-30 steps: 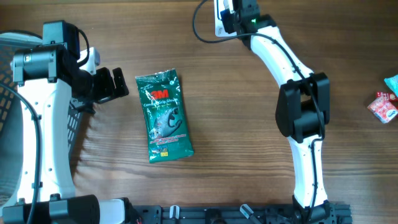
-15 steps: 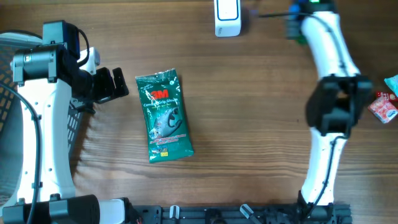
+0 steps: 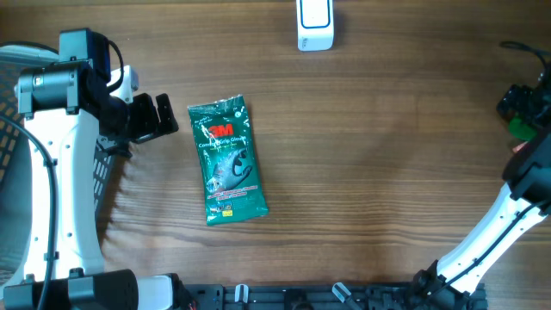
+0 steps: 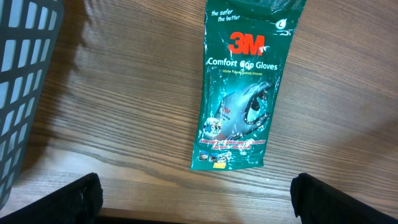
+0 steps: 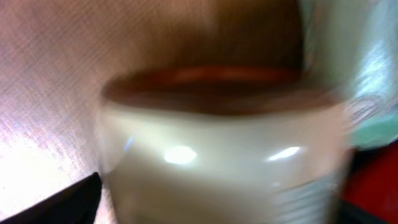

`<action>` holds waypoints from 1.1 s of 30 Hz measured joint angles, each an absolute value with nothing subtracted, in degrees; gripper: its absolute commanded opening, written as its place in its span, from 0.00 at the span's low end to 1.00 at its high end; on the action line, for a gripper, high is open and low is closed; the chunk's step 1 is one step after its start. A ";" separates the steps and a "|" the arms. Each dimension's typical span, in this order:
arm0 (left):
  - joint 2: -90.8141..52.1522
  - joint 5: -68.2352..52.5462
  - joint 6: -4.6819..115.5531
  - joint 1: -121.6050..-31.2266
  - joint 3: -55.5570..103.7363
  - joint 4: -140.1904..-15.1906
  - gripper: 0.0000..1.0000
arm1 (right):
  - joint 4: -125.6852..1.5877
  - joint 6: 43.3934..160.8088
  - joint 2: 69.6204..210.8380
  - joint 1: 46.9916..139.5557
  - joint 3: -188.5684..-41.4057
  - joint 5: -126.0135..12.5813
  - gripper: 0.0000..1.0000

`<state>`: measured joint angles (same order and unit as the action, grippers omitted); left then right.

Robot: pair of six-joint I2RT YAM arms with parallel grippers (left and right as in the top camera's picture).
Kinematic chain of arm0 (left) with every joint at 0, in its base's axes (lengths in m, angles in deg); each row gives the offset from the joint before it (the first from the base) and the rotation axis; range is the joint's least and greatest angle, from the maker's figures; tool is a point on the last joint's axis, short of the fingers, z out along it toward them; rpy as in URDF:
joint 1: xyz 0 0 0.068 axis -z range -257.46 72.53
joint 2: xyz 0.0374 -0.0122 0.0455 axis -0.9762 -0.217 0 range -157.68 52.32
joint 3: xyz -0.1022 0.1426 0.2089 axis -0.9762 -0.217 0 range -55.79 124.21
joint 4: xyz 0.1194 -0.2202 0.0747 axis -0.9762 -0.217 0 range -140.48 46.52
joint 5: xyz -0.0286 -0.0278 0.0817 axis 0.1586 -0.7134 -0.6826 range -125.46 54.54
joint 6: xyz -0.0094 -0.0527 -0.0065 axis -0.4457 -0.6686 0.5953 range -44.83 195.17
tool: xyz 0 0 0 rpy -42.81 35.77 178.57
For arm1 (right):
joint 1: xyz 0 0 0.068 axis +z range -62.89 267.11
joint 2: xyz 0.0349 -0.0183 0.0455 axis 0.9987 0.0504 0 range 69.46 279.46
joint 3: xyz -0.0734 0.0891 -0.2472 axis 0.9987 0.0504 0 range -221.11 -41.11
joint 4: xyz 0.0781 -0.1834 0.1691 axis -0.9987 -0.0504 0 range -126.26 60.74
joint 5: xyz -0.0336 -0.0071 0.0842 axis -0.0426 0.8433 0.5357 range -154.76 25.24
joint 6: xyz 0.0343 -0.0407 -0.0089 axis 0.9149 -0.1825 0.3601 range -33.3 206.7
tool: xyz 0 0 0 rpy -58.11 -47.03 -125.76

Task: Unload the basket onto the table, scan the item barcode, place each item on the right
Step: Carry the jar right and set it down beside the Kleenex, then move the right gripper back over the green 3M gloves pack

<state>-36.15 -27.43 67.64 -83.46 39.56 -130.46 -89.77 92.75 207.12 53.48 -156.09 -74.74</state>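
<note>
Green 3M glove pkt [image 3: 227, 161] flat on desk [image 3: 387, 172] just beside left end effector [image 3: 155, 118], released wide & empty; right end effector [image 3: 519, 108] blurred, can't tell.

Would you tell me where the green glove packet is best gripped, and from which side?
Probably from above, pinching across its narrow width near the middle: the glove packet lies flat on the table, long and slim, with both long edges clear.

On the green plastic packet [image 4: 245, 93] we read a red "3M", white "Comfort Grip Gloves" under it, and "the safer the better" at its top. The small print at its bottom edge is too fine for us to read.
</note>
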 measured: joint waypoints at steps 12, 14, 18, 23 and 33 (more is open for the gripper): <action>-36.15 -27.43 67.64 -83.46 39.56 -130.46 1.00 | -93.64 111.41 196.02 66.55 -155.54 -69.73 1.00; -36.15 -27.43 67.64 -83.46 39.56 -130.46 1.00 | -96.57 117.95 190.14 70.90 -155.54 -70.21 1.00; -36.15 -27.41 67.64 -83.46 39.56 -130.46 1.00 | -99.54 129.42 183.87 79.60 -155.56 -68.27 1.00; -36.15 -27.43 67.64 -83.46 39.56 -130.44 1.00 | -99.78 134.73 184.22 88.10 -155.54 -64.03 0.99; -36.15 -27.41 67.62 -83.46 39.56 -130.46 1.00 | -93.86 138.34 184.54 109.55 -155.46 -63.24 1.00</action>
